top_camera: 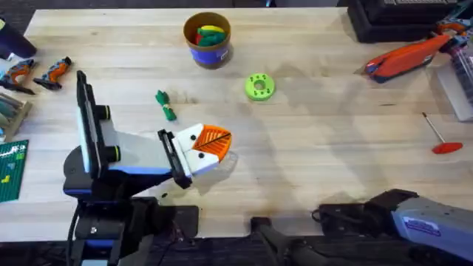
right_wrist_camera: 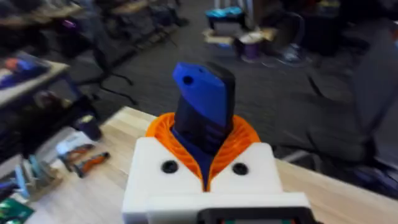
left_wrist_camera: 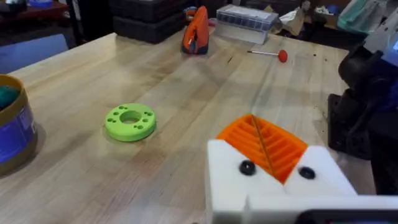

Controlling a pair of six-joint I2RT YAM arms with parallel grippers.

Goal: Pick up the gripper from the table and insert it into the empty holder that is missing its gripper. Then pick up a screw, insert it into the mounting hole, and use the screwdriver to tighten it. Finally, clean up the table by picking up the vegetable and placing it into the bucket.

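Left arm stretches forward over the table's near middle, its left gripper pinched together with nothing between the orange pads, just short of the vegetable. The right gripper, raised high out of the overhead view, is clamped on the blue screwdriver, bit hidden. The bucket sits far-centre, toy foods inside.

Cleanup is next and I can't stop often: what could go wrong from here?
The left gripper is shut near the vegetable; unopened, it might shove it away. The bucket already holds toy foods, so the vegetable may perch or spill. The screwdriver in the right gripper could slip.
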